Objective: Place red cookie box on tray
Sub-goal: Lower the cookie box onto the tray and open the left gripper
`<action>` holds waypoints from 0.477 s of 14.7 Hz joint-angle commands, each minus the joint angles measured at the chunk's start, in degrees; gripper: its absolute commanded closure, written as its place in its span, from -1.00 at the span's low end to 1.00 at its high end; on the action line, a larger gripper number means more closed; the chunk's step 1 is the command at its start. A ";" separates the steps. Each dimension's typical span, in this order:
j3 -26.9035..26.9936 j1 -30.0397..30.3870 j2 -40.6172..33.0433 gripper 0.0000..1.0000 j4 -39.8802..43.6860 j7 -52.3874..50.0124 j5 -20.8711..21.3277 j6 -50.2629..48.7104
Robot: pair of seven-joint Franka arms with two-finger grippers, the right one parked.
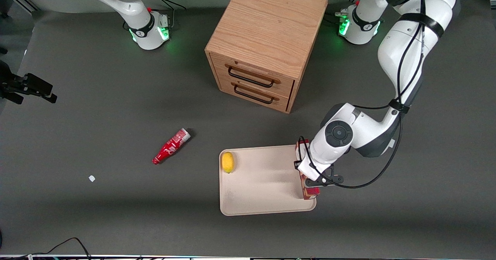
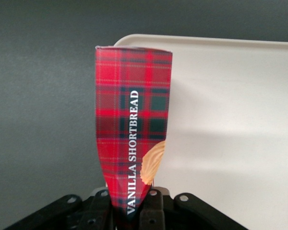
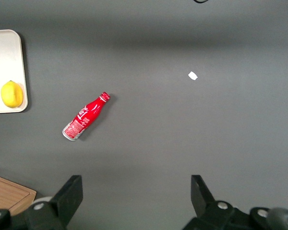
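Observation:
My left gripper point(image 1: 312, 179) is shut on the red cookie box point(image 1: 311, 192), a slim tartan box printed "Vanilla Shortbread". The box lies along the edge of the beige tray point(image 1: 263, 192) toward the working arm's end, and the wrist hides most of it in the front view. Seen from the left wrist, the box point(image 2: 132, 124) reaches out from the gripper point(image 2: 129, 208), pinched thin between the black fingers point(image 2: 153, 207). It lines up with the rim of the tray point(image 2: 230, 120), one side over the grey table. Whether it touches the tray I cannot tell.
A yellow lemon point(image 1: 228, 162) sits on the tray near the corner toward the parked arm's end. A red soda bottle point(image 1: 171, 146) lies on the table farther that way, with a white scrap point(image 1: 92, 178) past it. The wooden drawer cabinet point(image 1: 267, 43) stands farther from the front camera than the tray.

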 commanded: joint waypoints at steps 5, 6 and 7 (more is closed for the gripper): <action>-0.10 -0.31 0.54 1.00 0.30 -2.24 4.44 0.97; -0.10 -0.31 0.54 0.23 0.30 -2.24 4.79 0.97; -0.10 -0.31 0.54 -0.52 0.30 -2.24 4.79 0.97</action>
